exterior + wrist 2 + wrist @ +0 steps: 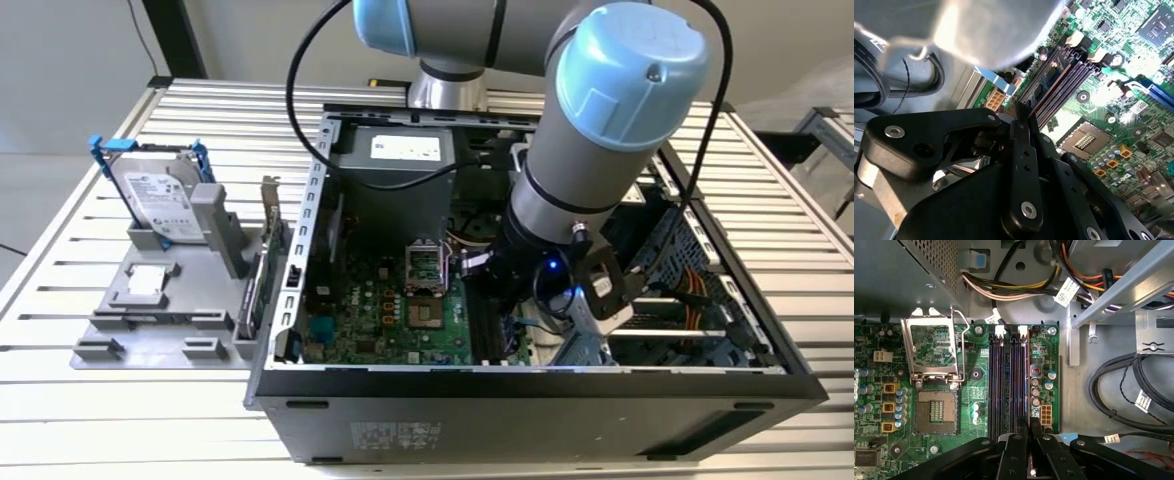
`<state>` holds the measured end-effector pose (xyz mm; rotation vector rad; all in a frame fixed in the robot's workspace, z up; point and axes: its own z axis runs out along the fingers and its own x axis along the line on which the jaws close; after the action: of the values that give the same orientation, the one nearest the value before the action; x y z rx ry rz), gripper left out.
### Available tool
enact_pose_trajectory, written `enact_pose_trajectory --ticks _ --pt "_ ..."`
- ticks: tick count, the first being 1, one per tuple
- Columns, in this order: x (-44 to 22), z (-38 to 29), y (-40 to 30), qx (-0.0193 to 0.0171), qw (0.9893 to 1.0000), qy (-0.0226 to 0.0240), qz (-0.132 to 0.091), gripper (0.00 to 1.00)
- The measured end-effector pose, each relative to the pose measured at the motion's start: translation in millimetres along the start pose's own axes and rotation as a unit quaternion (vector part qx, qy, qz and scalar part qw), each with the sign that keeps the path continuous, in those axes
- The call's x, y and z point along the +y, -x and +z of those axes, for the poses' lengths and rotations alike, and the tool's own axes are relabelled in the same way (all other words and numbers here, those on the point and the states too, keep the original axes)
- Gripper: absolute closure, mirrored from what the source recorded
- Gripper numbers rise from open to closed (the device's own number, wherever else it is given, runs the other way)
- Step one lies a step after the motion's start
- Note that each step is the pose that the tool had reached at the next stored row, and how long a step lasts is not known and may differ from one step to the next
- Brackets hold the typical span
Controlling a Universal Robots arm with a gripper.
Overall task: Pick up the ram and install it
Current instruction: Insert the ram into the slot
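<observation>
Slatted tabletop [80, 400] carries open case [534, 410]; gripper [1031, 432] pinched narrow on ram [1046, 80], over slots [1006, 385] at board's 3 o'clock.

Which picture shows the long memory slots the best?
The first wrist view: the memory slots lie flat and whole, just ahead of the gripper. In the second wrist view they run slanted and partly hidden behind the gripper. In the exterior view the arm covers most of them.
</observation>
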<state>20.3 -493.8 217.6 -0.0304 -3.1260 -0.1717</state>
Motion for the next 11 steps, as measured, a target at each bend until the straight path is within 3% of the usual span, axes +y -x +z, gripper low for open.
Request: enact_pose_trajectory --ticks 11 --pt "-1.6 0.6 -1.6 0.0004 1.0 0.0 -0.003 1.0"
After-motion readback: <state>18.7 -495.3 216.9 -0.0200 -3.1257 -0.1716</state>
